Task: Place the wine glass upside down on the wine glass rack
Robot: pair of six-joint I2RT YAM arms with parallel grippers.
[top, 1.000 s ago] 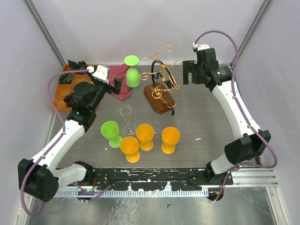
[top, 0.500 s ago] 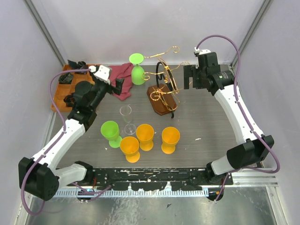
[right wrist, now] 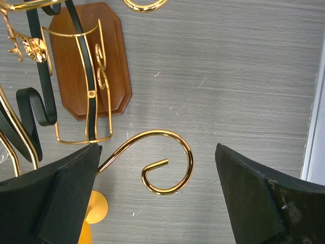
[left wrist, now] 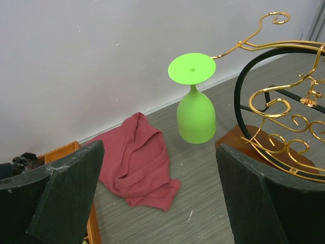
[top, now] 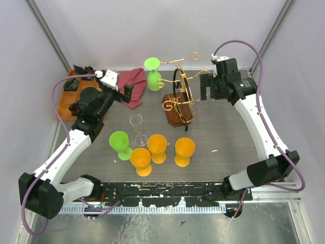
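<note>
Orange goblets (top: 157,147) are standing in a cluster nearest the arm bases, with a green goblet (top: 120,141) and a clear stemmed glass (top: 137,129) just beside them. Farther in, the left gripper (top: 128,91) is hovering with its jaws spread wide and holding nothing, facing a crumpled red cloth (left wrist: 139,162). The right gripper (right wrist: 157,148) is likewise gaping, a gold curl of the wine glass rack (top: 177,107) showing between its fingers. The green wine glass (left wrist: 195,119) is hanging upside down, foot uppermost, at the tip of a far rack arm. An orange-brown tray (top: 65,99) is sitting far left.
</note>
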